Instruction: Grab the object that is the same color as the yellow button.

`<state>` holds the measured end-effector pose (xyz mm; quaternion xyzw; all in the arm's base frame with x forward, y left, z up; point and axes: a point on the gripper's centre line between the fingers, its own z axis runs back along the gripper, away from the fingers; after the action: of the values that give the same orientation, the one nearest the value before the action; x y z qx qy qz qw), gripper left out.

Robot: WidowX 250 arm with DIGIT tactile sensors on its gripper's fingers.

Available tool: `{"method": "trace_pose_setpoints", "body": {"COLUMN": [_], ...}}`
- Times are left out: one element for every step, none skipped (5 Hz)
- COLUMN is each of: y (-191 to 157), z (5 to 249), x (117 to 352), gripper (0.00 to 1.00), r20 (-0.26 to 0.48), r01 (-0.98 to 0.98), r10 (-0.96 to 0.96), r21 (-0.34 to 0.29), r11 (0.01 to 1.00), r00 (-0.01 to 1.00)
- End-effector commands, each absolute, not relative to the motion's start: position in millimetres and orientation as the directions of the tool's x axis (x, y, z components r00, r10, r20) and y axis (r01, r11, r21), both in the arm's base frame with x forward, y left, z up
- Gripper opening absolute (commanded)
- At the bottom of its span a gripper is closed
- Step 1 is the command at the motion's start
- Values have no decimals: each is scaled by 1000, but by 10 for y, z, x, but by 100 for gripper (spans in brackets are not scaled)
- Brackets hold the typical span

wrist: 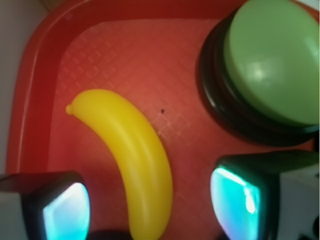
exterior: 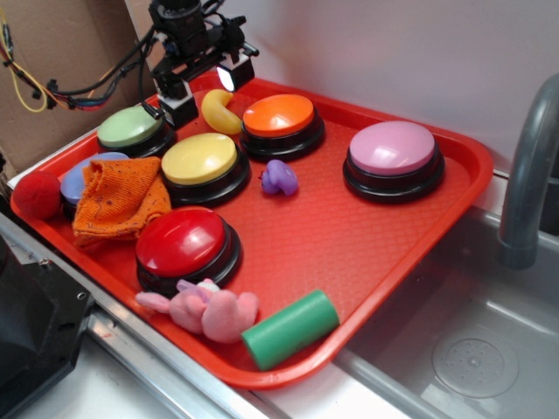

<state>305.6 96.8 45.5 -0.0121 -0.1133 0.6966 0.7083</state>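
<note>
A small curved yellow banana toy (exterior: 219,111) (wrist: 134,157) lies on the red tray (exterior: 367,236) near its back edge, between the light-green button (exterior: 131,127) (wrist: 272,60) and the orange button (exterior: 279,116). The yellow button (exterior: 200,159), a pale-yellow dome on a black base, sits just in front of it. My gripper (exterior: 199,85) (wrist: 150,205) hovers over the banana at the tray's back. It is open, one finger on each side of the banana's lower end, with gaps on both sides.
Also on the tray are a pink button (exterior: 392,148), a red button (exterior: 182,243), a blue button (exterior: 80,175) under an orange cloth (exterior: 118,199), a purple toy (exterior: 279,177), a pink plush (exterior: 210,307), a green cylinder (exterior: 290,328) and a red ball (exterior: 37,192). A sink and grey faucet (exterior: 528,166) lie to the right.
</note>
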Motion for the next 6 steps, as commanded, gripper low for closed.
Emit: {"method": "trace_pose_setpoints", "body": {"y": [1031, 1011, 1007, 1010, 1043, 1055], "z": [363, 331, 316, 323, 373, 402], "x": [3013, 3037, 3038, 3033, 3048, 3069], "gripper": [100, 100, 100, 0, 0, 0], "r20": [162, 158, 142, 134, 133, 148], "r01": [-990, -991, -990, -989, -987, -985], "r10": [987, 987, 990, 991, 990, 985], "r21": [-140, -127, -134, -143, -140, -137], "r11": [12, 27, 35, 34, 73, 107], "r00": [-11, 6, 15, 14, 54, 86]}}
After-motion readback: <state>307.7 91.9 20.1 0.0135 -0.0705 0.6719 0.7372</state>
